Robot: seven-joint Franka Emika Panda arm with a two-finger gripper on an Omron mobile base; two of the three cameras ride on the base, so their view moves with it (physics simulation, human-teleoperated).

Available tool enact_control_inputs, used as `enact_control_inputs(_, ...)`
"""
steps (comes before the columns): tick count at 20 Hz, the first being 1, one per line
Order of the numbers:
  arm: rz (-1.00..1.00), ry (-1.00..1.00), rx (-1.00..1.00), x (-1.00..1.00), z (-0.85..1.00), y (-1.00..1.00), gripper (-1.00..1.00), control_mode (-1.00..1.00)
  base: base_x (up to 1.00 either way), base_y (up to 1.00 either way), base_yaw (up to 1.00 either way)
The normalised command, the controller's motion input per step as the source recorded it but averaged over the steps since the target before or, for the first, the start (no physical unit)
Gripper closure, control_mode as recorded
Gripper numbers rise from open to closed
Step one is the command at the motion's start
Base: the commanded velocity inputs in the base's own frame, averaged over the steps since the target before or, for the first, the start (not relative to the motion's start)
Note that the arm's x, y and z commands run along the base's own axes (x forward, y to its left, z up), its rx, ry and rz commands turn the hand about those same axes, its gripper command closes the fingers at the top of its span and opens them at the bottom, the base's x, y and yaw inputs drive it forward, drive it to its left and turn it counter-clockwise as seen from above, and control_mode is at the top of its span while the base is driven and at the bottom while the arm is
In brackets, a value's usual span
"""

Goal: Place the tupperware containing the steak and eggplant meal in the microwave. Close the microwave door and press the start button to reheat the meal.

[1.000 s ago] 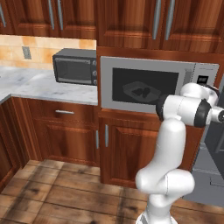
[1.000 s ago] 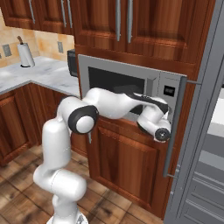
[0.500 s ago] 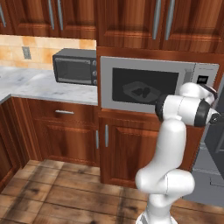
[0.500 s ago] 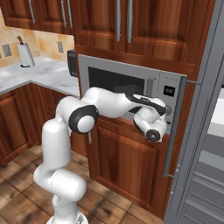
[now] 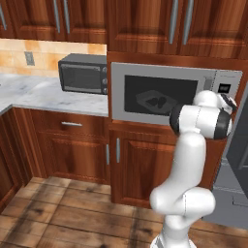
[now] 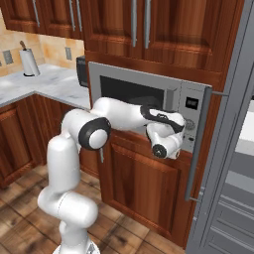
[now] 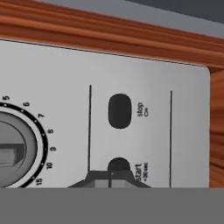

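Microwave (image 5: 169,94) first: you have it built into the wood cabinets just right of the counter's (image 5: 43,94) end, and the microwave door (image 5: 160,94) sits flush against its front. Through the window you can make out the tupperware (image 5: 156,100) resting inside, with two dark lumps on it; which is the steak and which the eggplant you cannot tell. Left of it on the counter stands a smaller dark countertop oven (image 5: 83,74). Your arm reaches across the door to the control panel (image 6: 191,119) at the right end. On that panel, your hand view shows a round dial (image 7: 15,148) and two dark oval buttons, the stop button (image 7: 119,110) and the start button (image 7: 118,165). Your gripper (image 7: 110,178) has its fingertips pressed together, right at the start button.
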Motion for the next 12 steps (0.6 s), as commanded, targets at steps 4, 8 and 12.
enact_control_inputs(4, 0.0, -0.23, 0.0, 0.66, -0.51, -0.11, 1.0, -1.0, 0.0, 0.0, 0.0)
enact_control_inputs(8, 0.07, -0.19, 0.05, 0.68, -0.28, -0.48, 1.0, -1.0, 0.0, 0.0, 0.0)
enact_control_inputs(12, 0.23, -0.19, 0.15, 0.52, -0.37, -0.88, 1.0, -1.0, 0.0, 0.0, 0.0)
